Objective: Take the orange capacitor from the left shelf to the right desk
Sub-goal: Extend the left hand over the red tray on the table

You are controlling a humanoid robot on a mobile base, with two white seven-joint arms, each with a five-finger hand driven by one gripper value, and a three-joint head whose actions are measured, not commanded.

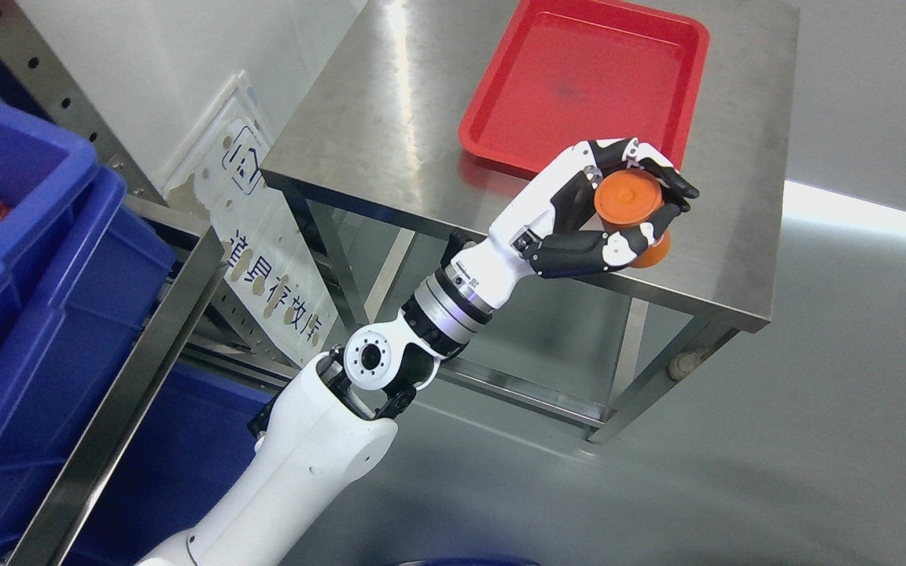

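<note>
Left hand (618, 208) has its fingers clamped round the orange capacitor (631, 206), just short of the red tray (500, 130); better to lower it flat before letting go.

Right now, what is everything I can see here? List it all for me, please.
Orange capacitor: one, orange, held in the hand above the desk's near edge.
Tray: one, red, on the desk, nothing visible in it.
Desk: one, bare steel, upper middle.
Bins: at least two, blue, stacked on the shelf at left.
Shelf: one, grey metal, left.
Sign: one, white with printed characters, leaning beside the desk.
Left hand: one, white and black, fingers closed around the capacitor.
</note>
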